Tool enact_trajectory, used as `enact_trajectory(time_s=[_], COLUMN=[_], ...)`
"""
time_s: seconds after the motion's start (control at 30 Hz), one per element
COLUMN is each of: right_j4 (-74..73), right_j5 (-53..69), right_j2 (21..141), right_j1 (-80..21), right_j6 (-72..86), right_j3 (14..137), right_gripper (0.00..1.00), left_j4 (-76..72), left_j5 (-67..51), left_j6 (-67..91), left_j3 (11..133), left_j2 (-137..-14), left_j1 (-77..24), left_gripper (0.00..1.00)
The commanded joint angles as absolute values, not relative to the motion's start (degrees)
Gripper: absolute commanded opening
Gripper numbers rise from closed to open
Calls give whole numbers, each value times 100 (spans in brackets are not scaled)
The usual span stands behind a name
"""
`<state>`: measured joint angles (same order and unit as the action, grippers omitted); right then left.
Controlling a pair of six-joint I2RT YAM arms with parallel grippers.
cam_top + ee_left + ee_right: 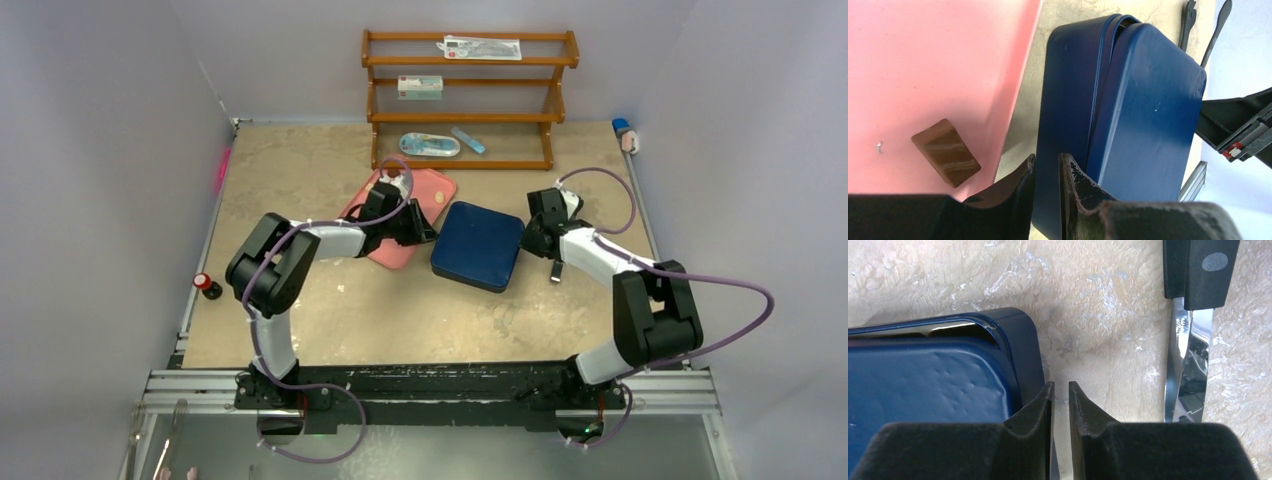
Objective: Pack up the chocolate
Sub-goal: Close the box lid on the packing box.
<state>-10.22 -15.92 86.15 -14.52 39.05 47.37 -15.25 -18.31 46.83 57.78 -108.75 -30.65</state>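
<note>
Beige table (350, 310) with a wooden shelf (465, 118) at its far edge; both arms reach to a dark blue box (478, 245) with its lid on.

Left gripper (1046, 167) sits between the pink tray (923, 60) and the box's left wall, jaws nearly together with only a narrow slit, nothing in it. One brown rectangular chocolate (945, 152) lies flat on the tray near the edge facing the box. Right gripper (1061, 392) sits at the box's right corner, jaws likewise a slit apart and empty. A black-handled metal utensil (1190, 365) lies on the table beside it.
</note>
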Motion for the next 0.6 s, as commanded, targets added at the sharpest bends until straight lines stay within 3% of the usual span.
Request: enact_trajectory(time_s=[0.0,0.57], right_j4=[-885,-714], right_j5=[-1523,-1216], right_j2=[8697,9112], right_j1=[-1385,-1288], right_j6=[3965,3902], right_j3=[5024,5308], right_gripper=[18,17], left_j4=[-1595,-1749], left_j5=[-1939,-1856], left_j6=[4539,4654], left_j3=[5978,5667], left_j2=[-10955,-10859], left_j1=[-3174,-3401], left_gripper=[21,21])
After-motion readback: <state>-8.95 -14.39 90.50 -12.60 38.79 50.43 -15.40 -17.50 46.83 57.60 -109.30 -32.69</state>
